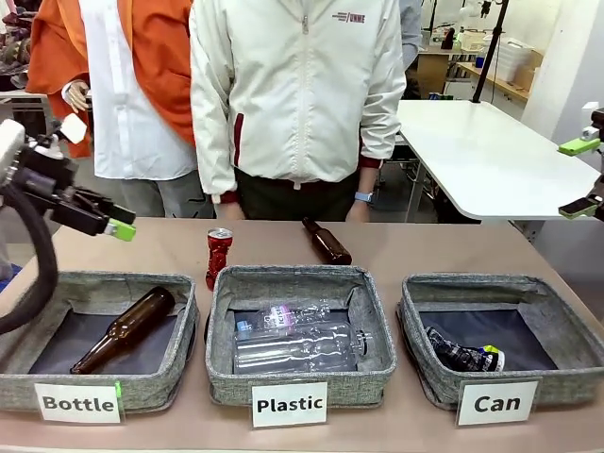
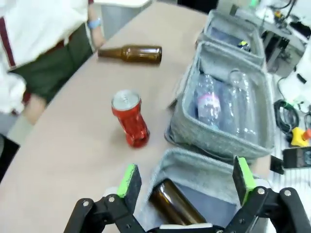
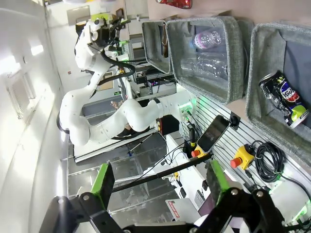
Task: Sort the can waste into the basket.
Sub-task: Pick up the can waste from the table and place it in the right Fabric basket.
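Note:
A crushed red can (image 1: 219,257) with a silver top stands upright on the table behind the gap between the Bottle and Plastic baskets, also in the left wrist view (image 2: 130,119). The dark printed can (image 1: 462,357) lies inside the grey basket (image 1: 500,283) carded "Can" at the right; the right wrist view has this can (image 3: 284,99) in that basket (image 3: 272,43). My left gripper (image 1: 118,222) hangs open above the Bottle basket's back left, empty (image 2: 186,177). My right gripper (image 1: 578,177) is open and empty, high at the right edge (image 3: 160,177).
A brown bottle (image 1: 327,242) lies on the table behind the Plastic basket (image 1: 288,278), which holds clear bottles. The Bottle basket (image 1: 57,283) holds another brown bottle (image 1: 123,328). Two people stand at the far edge. A white table (image 1: 481,151) is behind on the right.

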Tool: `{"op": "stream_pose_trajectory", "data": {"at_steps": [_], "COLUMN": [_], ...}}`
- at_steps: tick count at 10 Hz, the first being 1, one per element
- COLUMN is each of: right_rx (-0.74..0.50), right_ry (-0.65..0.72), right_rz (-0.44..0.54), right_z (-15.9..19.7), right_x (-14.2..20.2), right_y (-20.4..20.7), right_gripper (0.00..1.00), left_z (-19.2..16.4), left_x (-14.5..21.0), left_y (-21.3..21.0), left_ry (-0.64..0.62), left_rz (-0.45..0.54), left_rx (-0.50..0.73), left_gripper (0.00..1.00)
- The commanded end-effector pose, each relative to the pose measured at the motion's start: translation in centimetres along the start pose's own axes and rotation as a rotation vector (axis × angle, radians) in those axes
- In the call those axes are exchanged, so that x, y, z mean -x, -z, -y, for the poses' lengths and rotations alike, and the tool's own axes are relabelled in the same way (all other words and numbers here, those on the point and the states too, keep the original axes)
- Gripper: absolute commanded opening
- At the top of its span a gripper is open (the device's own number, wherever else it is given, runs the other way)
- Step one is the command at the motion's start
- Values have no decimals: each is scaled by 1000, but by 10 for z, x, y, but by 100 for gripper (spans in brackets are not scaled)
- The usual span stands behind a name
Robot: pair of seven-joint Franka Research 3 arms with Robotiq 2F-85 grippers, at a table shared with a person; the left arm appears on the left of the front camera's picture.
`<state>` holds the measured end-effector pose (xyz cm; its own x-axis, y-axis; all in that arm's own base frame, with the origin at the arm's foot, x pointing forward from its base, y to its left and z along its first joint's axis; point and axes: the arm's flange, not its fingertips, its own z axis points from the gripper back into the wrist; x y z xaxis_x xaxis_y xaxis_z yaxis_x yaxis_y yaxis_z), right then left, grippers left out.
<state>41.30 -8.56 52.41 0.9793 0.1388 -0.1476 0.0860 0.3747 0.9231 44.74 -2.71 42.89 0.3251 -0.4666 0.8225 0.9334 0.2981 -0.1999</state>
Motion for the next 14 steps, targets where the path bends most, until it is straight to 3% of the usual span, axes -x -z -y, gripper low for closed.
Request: {"op": "stream_pose_trajectory", "data": {"at_steps": [1,3,4,8,9,12,14], "right_rx": [8,8,8,8,8,8,8], "right_ry": [-18,-18,-18,-18,-18,-18,-18], "right_rz": [-15,-15,-15,-15,-15,-15,-15], "right_z": [-1,-1,-1,-1,-1,-1,-1], "right_x": [1,1,1,1,1,1,1], "right_y": [-4,-4,-4,-4,-4,-4,-4], "right_gripper": [100,100,100,100,100,100,100], "left_z": [-29,-47,-25,-33,-37,-73,-97], "left_x": [6,3,8,8,12,13,15], "left_y": [24,35,27,34,45,66,83], "left_ry": [49,76,47,55,110,176,197], "left_rz": [30,-21,18,12,59,123,36], "left_rx": [14,-176,1,-22,-137,-132,-83], "left_gripper": [98,98,98,98,98,98,98]}}
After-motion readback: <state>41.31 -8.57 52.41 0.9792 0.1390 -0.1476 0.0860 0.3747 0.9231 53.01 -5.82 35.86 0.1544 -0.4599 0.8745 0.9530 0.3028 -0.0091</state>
